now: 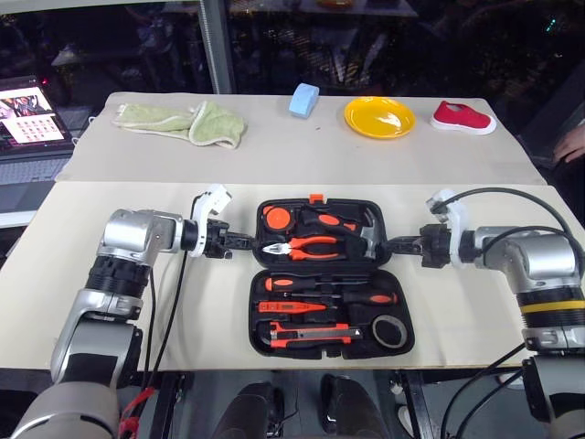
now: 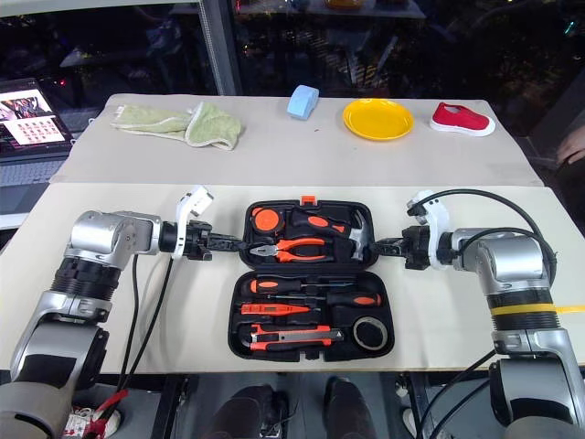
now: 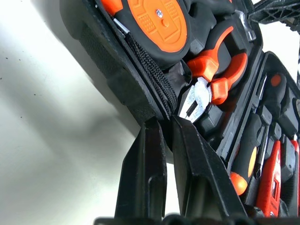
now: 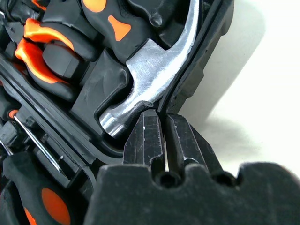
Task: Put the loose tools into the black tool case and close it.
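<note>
The black tool case (image 1: 331, 278) is lying open flat on the near desk (image 1: 167, 306), a moulded plastic clamshell with rounded corners and a small orange latch (image 1: 316, 198) on its far edge. Its far half is holding the orange-handled pliers (image 1: 302, 246), the steel-headed hammer (image 1: 366, 234) and a round orange-faced tool (image 1: 275, 218), each sitting in a shaped recess. The near half is carrying the loose tools: two black-and-orange-handled screwdrivers (image 1: 366, 297) lying side by side, one slim all-orange tester screwdriver (image 1: 288, 308), one orange-black utility knife (image 1: 306, 334) and one small grey tape roll (image 1: 390, 331).

The left gripper (image 1: 245, 243) is pinching the left rim of the case's far half, its two black fingers (image 3: 145, 178) closed narrow on the textured edge in the left wrist view. The right gripper (image 1: 391, 244) is gripping the right rim of the same half, its fingers (image 4: 145, 140) likewise drawn close together over the plastic lip just beside the polished hammer head.

Both desks are wearing a smooth pale beige top. The far desk (image 1: 274, 155) is bearing one crumpled green cloth (image 1: 187, 123), one light blue block (image 1: 303, 99), one glossy yellow plate (image 1: 378, 117) and one red shoe with a white sole (image 1: 462, 118). A laptop (image 1: 27, 119) with a lit screen is standing to the left, and dark glass is running behind the desks.
</note>
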Controlling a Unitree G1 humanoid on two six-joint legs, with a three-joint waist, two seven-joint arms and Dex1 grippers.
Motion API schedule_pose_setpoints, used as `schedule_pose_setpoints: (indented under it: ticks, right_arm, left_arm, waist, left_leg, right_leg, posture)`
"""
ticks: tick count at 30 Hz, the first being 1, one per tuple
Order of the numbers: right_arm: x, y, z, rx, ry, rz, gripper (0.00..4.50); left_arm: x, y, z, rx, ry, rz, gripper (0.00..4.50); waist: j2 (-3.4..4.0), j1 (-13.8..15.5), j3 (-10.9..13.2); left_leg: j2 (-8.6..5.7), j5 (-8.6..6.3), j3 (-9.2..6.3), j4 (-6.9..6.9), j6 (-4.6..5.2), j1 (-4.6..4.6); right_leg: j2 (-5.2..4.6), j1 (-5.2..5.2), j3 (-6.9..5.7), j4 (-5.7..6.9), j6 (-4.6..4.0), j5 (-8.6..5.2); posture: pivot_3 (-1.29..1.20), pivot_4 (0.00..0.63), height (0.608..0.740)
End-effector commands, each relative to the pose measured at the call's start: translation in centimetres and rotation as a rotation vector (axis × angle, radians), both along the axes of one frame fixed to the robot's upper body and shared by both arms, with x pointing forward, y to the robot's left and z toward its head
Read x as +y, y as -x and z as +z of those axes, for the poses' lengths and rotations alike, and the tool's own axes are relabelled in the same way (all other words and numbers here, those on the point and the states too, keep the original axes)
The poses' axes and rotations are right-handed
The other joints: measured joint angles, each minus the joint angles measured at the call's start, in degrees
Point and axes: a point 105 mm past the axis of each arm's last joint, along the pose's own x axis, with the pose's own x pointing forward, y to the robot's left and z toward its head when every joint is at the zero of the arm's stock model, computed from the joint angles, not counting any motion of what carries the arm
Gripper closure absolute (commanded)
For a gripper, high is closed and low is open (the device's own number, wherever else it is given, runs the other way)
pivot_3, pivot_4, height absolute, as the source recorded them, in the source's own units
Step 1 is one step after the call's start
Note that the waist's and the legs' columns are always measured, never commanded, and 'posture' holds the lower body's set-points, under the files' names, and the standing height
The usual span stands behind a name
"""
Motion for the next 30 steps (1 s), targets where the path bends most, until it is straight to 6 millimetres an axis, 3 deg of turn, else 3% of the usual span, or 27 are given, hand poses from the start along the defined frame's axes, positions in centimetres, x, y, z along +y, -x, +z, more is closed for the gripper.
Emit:
schedule_pose_setpoints:
  ticks: [1,8,11,18,24,30]
  right_arm:
    - [2.0,-0.5,4.5,-0.241,-0.065,0.063,4.50]
    - [2.6,-1.2,7.0,-0.493,-0.046,0.005,4.50]
    - [2.5,-1.3,6.8,-0.564,0.008,-0.007,4.50]
    - [2.4,-0.4,5.1,-0.640,0.066,-0.022,4.50]
    - [2.7,1.4,3.4,-0.793,0.174,-0.017,4.50]
    - [2.3,2.5,2.8,-0.944,0.301,-0.010,4.50]
  left_arm:
    - [-3.4,1.1,1.8,-0.117,0.082,-0.147,4.48]
    - [-5.4,0.0,6.5,-0.402,0.193,-0.131,4.48]
    - [-5.7,0.1,7.1,-0.522,0.179,-0.149,4.48]
    - [-6.3,1.4,6.6,-0.656,0.175,-0.176,4.48]
    - [-5.6,1.6,2.5,-0.766,0.063,-0.060,4.48]
    - [-4.5,1.2,1.6,-0.998,-0.052,0.017,4.48]
  waist:
    - [0.00,0.0,0.0]
    - [0.01,0.2,0.0]
    - [0.01,0.1,0.0]
    - [0.02,-0.1,0.0]
    - [0.02,0.1,0.0]
    - [0.03,0.0,0.0]
  left_leg:
    - [0.00,0.00,0.00,0.00,0.00,-0.02]
    - [-0.05,0.01,-0.04,0.02,-0.03,-0.13]
    - [-0.06,0.02,-0.03,-0.01,-0.04,-0.17]
    - [-0.06,0.19,0.00,-0.13,0.07,-0.16]
    - [-0.06,0.12,-0.01,-0.11,-0.27,-0.01]
    - [-0.06,0.10,0.10,-0.16,-0.38,0.42]
  right_leg:
    - [0.00,-0.01,0.00,-0.01,0.00,0.00]
    - [-0.01,-0.11,-0.05,-0.03,0.02,0.01]
    - [0.02,-0.21,-0.06,-0.02,0.02,0.01]
    - [0.13,-0.26,-0.41,-0.07,0.01,0.01]
    - [0.14,-0.06,-0.47,-0.13,0.01,0.00]
    - [0.13,0.29,-0.27,-0.09,0.01,0.00]
  posture:
    - [0.00,0.150,0.732]
    - [0.00,0.150,0.732]
    - [0.00,0.150,0.732]
    - [0.00,0.150,0.732]
    - [0.00,0.150,0.732]
    - [0.00,0.150,0.732]
